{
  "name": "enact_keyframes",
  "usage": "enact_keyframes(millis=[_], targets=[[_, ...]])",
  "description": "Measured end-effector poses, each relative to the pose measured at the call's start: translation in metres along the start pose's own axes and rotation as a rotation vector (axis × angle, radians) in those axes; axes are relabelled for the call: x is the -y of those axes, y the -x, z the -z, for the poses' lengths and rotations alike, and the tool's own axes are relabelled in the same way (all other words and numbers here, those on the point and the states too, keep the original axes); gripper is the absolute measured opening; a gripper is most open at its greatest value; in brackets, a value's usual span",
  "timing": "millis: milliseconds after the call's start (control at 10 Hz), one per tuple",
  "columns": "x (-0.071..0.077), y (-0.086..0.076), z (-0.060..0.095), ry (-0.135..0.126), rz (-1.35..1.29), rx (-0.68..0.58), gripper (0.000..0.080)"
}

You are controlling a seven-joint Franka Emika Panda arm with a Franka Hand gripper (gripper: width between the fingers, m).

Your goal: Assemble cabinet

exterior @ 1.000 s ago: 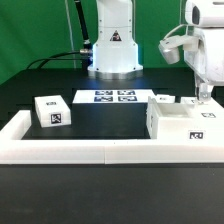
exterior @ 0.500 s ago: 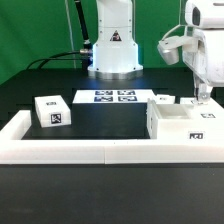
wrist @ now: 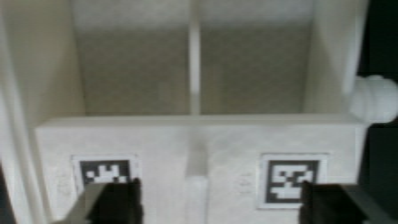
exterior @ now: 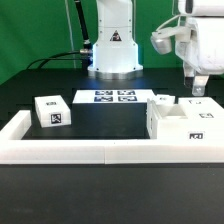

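Note:
The cabinet point(exterior: 186, 124) is a white open box with tags, against the front rail on the exterior view's right. In the wrist view its inside point(wrist: 196, 60) shows a middle divider, with two tags on the near flat surface. A white tagged drawer block point(exterior: 52, 111) sits apart on the exterior view's left. Two small white parts point(exterior: 163, 99) point(exterior: 198, 102) lie just behind the cabinet. My gripper point(exterior: 197, 88) hangs above the cabinet's back right part. In the wrist view the gripper point(wrist: 226, 205) is open and empty, its dark fingers point(wrist: 116, 202) wide apart over the tagged surface.
The marker board point(exterior: 112, 96) lies flat in front of the robot base point(exterior: 112, 48). A low white rail point(exterior: 70, 151) borders the table's front and left side. A round white knob point(wrist: 375, 98) shows beside the cabinet in the wrist view.
My gripper has risen from the cabinet and shifted a little toward the exterior view's left. The parts on the table have not moved.

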State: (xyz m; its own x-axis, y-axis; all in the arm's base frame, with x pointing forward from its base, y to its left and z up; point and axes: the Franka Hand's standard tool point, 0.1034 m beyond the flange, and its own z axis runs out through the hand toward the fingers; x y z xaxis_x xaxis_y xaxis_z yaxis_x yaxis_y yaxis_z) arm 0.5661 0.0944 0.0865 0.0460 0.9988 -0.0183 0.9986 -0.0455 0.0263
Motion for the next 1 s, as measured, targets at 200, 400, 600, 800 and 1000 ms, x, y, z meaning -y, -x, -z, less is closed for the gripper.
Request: enact_keyframes(millis=[200,400,600,800,1000], targets=[[0.029,0.014,0.012,0.006,-0.066,0.015,0.0740],[0.066,0.019,0.014,0.004,-0.166,0.021,0.0784],[0.100,0.013,0.004,-0.009,-0.197,0.020,0.0799],[0.119,0.013,-0.011,-0.018,-0.206,0.008,0.0797],[0.116,0.013,-0.010,-0.016,-0.207,0.008,0.0797]])
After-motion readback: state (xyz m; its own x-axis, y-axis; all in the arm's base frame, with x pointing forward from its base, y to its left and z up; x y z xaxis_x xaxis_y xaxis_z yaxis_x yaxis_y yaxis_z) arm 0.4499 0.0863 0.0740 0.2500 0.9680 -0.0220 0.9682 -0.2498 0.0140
